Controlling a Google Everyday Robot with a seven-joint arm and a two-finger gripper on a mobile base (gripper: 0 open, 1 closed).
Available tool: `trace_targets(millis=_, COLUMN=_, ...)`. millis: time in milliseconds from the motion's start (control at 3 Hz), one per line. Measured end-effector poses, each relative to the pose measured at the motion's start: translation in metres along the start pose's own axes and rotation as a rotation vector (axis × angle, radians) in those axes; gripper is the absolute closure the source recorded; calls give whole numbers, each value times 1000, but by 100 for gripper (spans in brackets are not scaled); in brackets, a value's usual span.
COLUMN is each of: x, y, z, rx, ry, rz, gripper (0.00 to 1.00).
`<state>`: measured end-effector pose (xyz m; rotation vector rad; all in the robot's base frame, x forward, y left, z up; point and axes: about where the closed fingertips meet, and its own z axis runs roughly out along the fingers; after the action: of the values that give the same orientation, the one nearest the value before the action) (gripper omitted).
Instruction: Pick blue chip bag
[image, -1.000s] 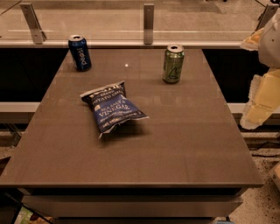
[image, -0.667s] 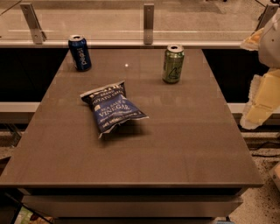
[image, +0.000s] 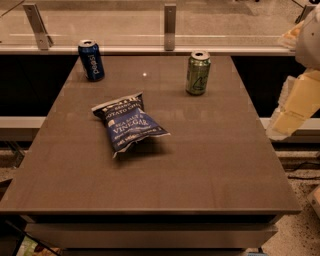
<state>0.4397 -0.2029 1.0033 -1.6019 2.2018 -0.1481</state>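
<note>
Approaching the blue chip bag (image: 129, 125) from above and pinching its crinkly middle looks best; end effector (image: 294, 107) sits beyond the bench (image: 200, 170) right edge, fully open.

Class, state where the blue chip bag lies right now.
In the camera view, the blue chip bag lies left of centre on the table, nearer than the blue can and green can; the gripper hangs beyond the right edge.
</note>
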Motion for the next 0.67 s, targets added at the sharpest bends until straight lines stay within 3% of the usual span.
trace_targets(millis=667, x=-16, y=-3, z=12, rx=47, ry=-148, rz=77, gripper=0)
